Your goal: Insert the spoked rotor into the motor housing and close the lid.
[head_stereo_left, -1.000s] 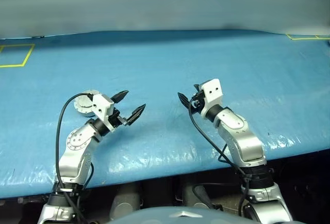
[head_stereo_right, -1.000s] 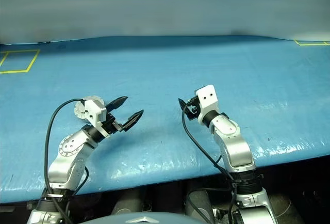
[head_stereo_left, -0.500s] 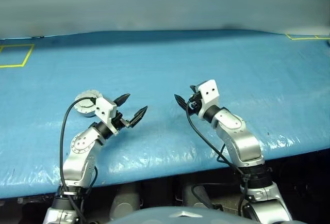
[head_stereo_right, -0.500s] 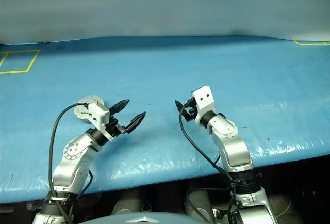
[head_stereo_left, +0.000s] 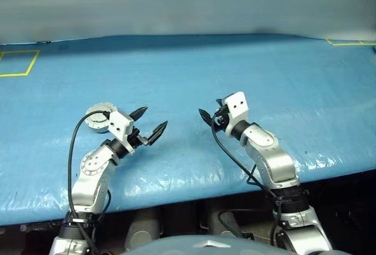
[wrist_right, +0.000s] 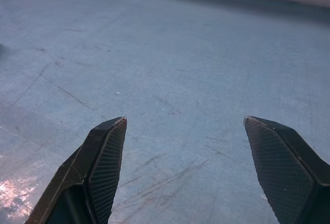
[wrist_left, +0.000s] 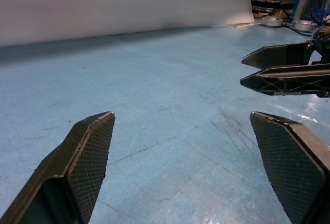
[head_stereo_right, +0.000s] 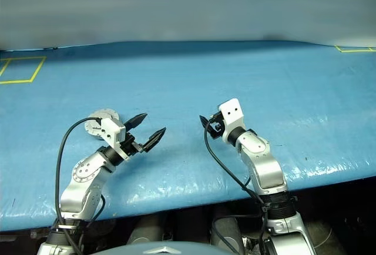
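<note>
Left gripper (head_stereo_left: 150,122): jaws spread wide, nothing between them. It hangs above the blue table cover (head_stereo_left: 194,73), pointing toward the centre. Right gripper (head_stereo_left: 210,116): jaws also apart and empty, as its wrist view confirms; it points toward the left gripper across a bare gap of table.

Just left of and behind the left wrist, a round silver disc-shaped part (head_stereo_left: 97,118) lies flat on the cover, partly hidden by the wrist block and cable. Its rim looks notched or bolted. Whether this is the closed motor assembly with the lid on top, or the lid or housing alone, cannot be told. No separate spoked rotor or second round part lies on the visible surface.

Assessment: with one round unit on the table and both grippers empty and clear of it, the task is probably either complete or at its closing stage. Lid seating remains to be verified.

Farther out, yellow tape outlines (head_stereo_left: 17,63) mark the far left and far right corners.
</note>
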`<state>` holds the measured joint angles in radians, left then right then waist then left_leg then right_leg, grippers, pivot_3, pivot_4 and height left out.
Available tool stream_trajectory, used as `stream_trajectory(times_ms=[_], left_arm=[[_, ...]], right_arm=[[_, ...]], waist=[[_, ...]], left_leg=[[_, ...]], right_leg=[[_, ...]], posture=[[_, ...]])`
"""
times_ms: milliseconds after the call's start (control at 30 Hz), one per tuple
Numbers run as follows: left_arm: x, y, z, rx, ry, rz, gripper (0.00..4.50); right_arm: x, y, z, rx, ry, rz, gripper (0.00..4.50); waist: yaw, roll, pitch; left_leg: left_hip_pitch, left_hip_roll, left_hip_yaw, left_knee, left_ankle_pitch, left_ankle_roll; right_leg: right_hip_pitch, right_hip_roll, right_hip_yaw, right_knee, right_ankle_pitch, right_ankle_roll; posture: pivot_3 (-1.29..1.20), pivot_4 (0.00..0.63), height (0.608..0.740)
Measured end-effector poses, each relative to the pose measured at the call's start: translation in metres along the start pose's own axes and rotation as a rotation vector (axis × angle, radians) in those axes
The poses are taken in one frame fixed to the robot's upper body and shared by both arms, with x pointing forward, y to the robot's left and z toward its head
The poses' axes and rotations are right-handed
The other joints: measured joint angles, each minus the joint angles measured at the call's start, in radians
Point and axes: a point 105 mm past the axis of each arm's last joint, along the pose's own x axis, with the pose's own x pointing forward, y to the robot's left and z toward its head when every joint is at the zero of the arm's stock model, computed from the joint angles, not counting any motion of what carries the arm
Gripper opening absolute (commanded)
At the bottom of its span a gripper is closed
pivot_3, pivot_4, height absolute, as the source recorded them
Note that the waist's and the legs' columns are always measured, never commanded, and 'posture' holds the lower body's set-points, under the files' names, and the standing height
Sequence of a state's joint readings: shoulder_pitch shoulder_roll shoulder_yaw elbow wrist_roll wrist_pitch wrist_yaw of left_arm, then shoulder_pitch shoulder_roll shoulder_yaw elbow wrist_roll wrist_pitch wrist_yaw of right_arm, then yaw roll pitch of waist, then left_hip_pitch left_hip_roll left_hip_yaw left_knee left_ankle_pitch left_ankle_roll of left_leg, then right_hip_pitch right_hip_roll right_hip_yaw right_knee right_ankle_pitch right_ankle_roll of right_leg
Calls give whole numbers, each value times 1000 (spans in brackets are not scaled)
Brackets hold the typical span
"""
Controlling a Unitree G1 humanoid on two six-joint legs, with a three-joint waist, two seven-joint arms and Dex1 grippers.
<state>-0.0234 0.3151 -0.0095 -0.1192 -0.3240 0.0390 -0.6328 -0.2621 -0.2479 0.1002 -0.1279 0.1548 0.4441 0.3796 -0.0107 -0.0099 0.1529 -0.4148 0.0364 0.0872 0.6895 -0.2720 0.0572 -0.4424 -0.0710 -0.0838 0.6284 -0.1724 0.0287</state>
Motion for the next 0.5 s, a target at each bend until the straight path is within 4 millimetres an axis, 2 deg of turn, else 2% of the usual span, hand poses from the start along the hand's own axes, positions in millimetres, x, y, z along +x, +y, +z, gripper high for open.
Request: stream_trajectory(times_ms=[500], left_arm=[[2, 0, 3, 6, -7, -4, 4480]], right_arm=[[0, -1, 0, -8, 2, -15, 3840]], waist=[[0, 0, 0]], left_leg=[[0, 0, 0, 0, 0, 0]], right_leg=[[0, 0, 0, 0, 0, 0]], posture=[[0, 150, 740]])
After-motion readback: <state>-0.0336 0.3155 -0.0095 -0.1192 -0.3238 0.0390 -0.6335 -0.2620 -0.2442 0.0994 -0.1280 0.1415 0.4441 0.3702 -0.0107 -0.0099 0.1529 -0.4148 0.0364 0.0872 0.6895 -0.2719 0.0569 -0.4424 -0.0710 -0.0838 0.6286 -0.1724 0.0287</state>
